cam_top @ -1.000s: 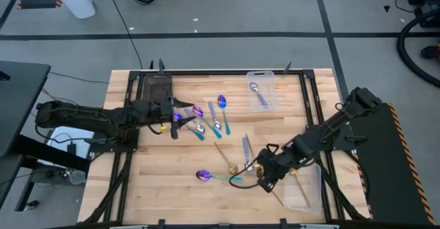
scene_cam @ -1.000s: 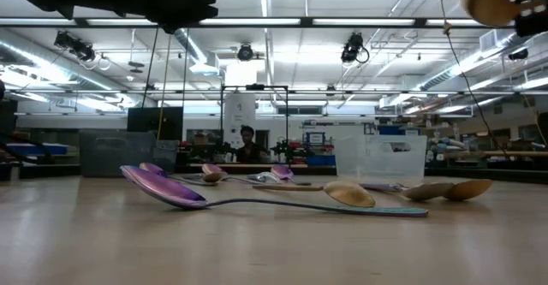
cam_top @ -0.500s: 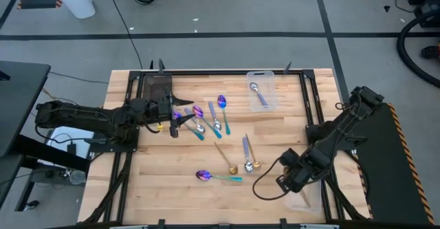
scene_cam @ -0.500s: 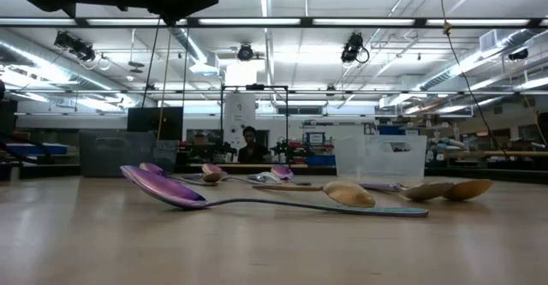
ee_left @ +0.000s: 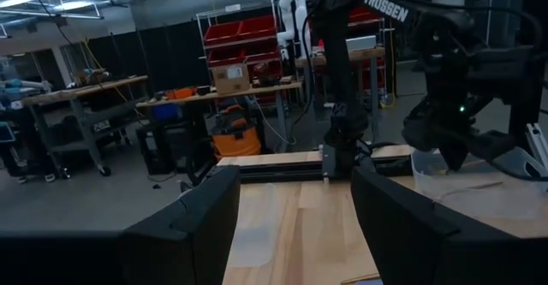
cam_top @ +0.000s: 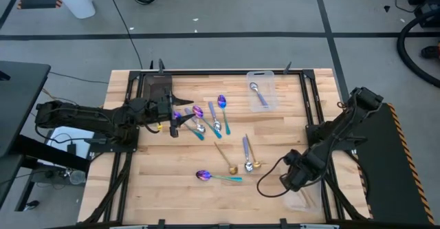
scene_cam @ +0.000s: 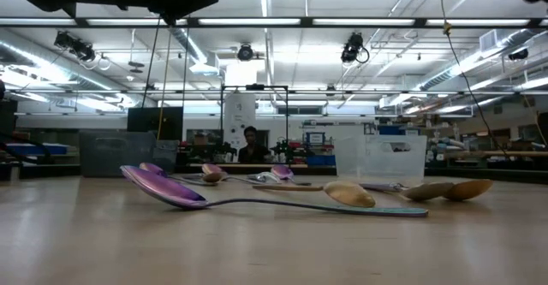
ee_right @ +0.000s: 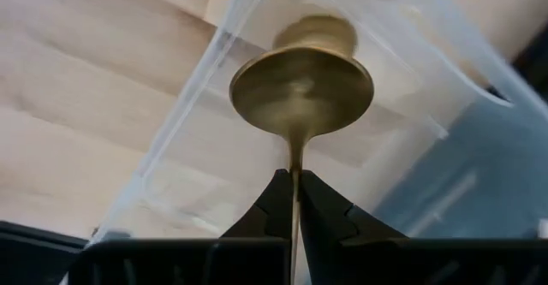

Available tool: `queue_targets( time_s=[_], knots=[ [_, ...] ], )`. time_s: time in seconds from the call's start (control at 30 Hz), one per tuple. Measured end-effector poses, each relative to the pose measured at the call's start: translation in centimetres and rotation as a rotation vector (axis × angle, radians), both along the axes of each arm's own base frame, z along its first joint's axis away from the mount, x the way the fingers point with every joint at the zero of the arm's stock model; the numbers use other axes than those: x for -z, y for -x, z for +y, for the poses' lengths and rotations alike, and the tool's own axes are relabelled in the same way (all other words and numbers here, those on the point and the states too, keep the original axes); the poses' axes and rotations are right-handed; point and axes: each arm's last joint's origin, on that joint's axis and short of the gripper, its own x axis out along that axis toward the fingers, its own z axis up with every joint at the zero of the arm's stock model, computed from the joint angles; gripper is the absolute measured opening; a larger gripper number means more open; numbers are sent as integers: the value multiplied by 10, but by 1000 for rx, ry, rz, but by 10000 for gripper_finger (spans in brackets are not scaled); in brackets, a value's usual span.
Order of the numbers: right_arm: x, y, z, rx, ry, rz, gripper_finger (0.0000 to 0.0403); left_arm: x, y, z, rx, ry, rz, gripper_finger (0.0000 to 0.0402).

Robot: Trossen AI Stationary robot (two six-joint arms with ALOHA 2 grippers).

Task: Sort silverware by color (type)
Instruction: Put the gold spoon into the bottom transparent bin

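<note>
A: Where is the gold spoon (ee_right: pixel 300 88)?

B: Clamped by its handle in the right gripper (ee_right: pixel 293 201). The fingers (ee_right: pixel 272 206) are pressed together on the thin stem, and the bowl hangs over a clear bin (ee_right: pixel 402 88) at the near right corner of the table (cam_top: pixel 165 201).

A: Does the high view show that too?

B: It shows the right gripper (cam_top: pixel 294 179) over that bin (cam_top: pixel 302 200), but the spoon itself is too small to make out there.

A: And the other spoons?

B: A teal-handled spoon (cam_top: pixel 214 177) with a purple bowl lies alone near the front middle. Just behind it, two more gold spoons (cam_top: pixel 227 159) and a lavender one (cam_top: pixel 245 146) lie close together. Farther back, a loose cluster (cam_top: pixel 206 119) of teal and lavender spoons sits in the middle of the table. One lavender spoon (cam_top: pixel 258 95) is inside the far bin (cam_top: pixel 249 78).

A: The left arm?

B: The left gripper (cam_top: pixel 173 117) hovers at the left edge of that cluster, with a dark tray (cam_top: pixel 155 86) just behind it. In its wrist view the two fingers (ee_left: pixel 193 225) stand wide apart with nothing between them.

A: Anything in the low view?

B: The teal-handled spoon (scene_cam: pixel 257 201) lies nearest, and a person (scene_cam: pixel 250 145) stands far behind the table.
</note>
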Motion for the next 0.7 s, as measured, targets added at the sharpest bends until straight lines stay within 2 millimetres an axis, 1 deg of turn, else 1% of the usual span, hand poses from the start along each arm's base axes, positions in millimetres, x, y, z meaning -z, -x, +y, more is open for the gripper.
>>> queue_targets(
  time_s=[0.3,0.53,0.7],
  knots=[
    [24,1,-8,25,-17,-18,17,0,0,0,0,3,0,231],
    [38,2,-13,35,-31,-38,18,0,0,0,0,3,1,231],
    [43,4,-15,37,-30,-41,18,0,0,0,0,3,3,231]
  ],
)
